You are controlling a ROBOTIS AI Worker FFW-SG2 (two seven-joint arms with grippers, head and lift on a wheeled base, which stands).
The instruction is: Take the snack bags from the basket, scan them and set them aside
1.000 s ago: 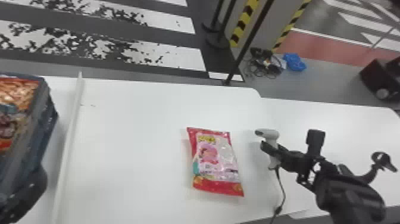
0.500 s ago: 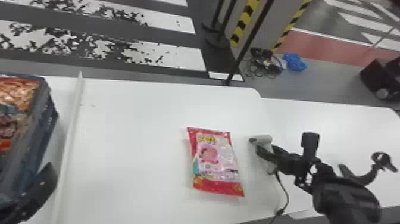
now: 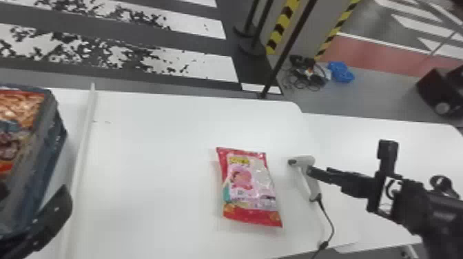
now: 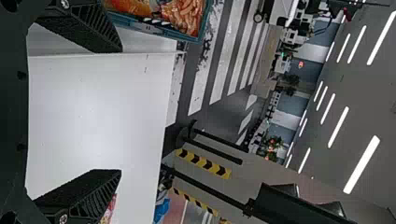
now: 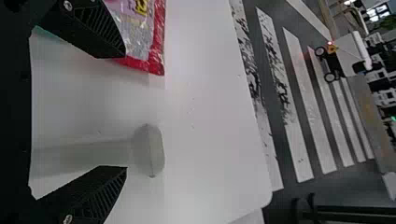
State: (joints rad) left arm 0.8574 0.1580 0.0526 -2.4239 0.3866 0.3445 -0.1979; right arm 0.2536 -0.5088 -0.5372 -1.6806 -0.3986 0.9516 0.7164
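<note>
White tabletop (image 3: 155, 155) spread beneath the right gripper (image 5: 126, 112), open and just drawn back from the grey plastic scanner (image 3: 311, 186), probably freed for the glossy red-and-pink snack bag (image 3: 249, 186) on its left; farther left, the left gripper (image 4: 121, 111) hung open by the dark-blue basket (image 3: 51, 137).

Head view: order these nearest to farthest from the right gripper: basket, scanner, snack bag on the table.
From the right gripper:
1. Scanner, right at the gripper's fingertips.
2. Snack bag, just left of the scanner.
3. Basket, at the far left edge.
</note>
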